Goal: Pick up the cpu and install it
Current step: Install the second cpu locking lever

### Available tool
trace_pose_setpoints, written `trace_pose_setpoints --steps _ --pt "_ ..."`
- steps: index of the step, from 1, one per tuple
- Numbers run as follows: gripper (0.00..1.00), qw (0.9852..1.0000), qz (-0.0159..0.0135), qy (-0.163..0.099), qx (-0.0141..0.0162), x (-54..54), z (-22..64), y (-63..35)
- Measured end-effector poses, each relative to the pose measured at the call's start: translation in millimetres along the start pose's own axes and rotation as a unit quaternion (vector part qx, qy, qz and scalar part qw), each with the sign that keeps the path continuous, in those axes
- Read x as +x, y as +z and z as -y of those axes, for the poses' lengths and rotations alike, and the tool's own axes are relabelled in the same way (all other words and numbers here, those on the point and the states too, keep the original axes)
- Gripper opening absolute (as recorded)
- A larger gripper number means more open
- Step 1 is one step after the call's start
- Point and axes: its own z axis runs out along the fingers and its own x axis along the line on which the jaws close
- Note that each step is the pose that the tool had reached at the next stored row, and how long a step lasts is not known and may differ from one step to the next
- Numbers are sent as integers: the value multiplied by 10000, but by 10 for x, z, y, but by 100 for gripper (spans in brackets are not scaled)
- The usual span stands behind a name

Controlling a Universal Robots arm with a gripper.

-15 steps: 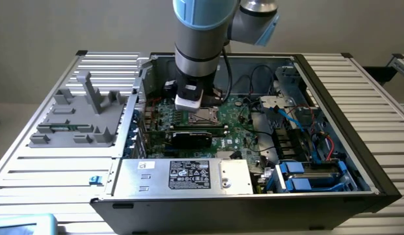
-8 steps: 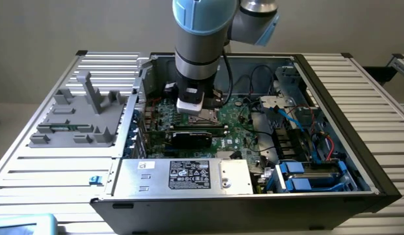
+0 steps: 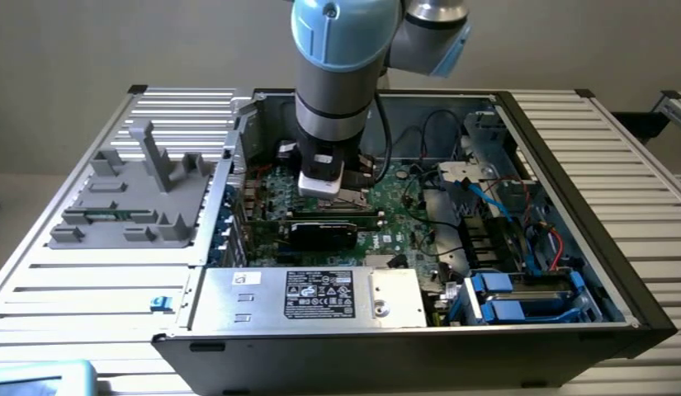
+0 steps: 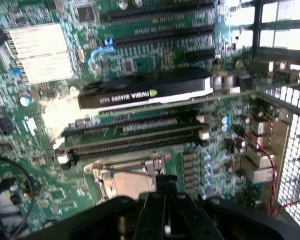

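Observation:
In the wrist view a flat silver-grey square, the cpu (image 4: 130, 184) by its look, lies inside the metal-framed socket (image 4: 101, 175) on the green motherboard. My gripper (image 4: 165, 192) hangs just above the socket's edge, its black fingers shut with nothing between them. In the exterior view the arm reaches straight down into the open computer case, and the gripper (image 3: 320, 183) hovers low over the board, behind the graphics card.
A black graphics card (image 4: 145, 90) (image 3: 331, 227) stands across the board beside long memory slots (image 4: 130, 142). A finned heatsink (image 4: 40, 52), cables (image 3: 472, 194), a power supply (image 3: 307, 297) and blue drive bays (image 3: 517, 297) crowd the case. A grey plastic fixture (image 3: 131, 198) lies outside, on the exterior view's left.

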Motion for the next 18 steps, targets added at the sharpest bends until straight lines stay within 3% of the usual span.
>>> trace_pose_setpoints --steps 6,18 --pt "11 10000 15 -5 85 8 -27 62" --pt "11 10000 17 -6 88 6 -55 132"
